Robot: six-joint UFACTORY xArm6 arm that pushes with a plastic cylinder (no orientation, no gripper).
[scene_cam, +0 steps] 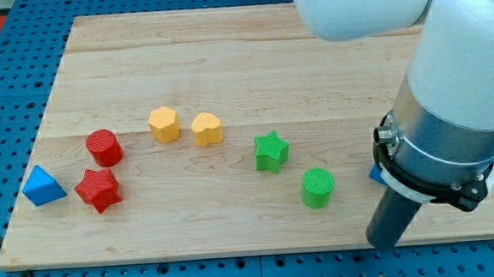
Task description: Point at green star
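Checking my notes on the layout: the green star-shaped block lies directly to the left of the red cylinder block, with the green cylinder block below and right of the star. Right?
Not quite. The camera view shows the green star-shaped block far right of the red cylinder block; the green cylinder block does lie below and right of the star.

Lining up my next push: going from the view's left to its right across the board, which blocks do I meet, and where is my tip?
blue triangle → red star → red cylinder → yellow hexagon → yellow heart → green star → green cylinder → my tip, at the view's bottom right, clear of them all.

star left of cylinder, tip right
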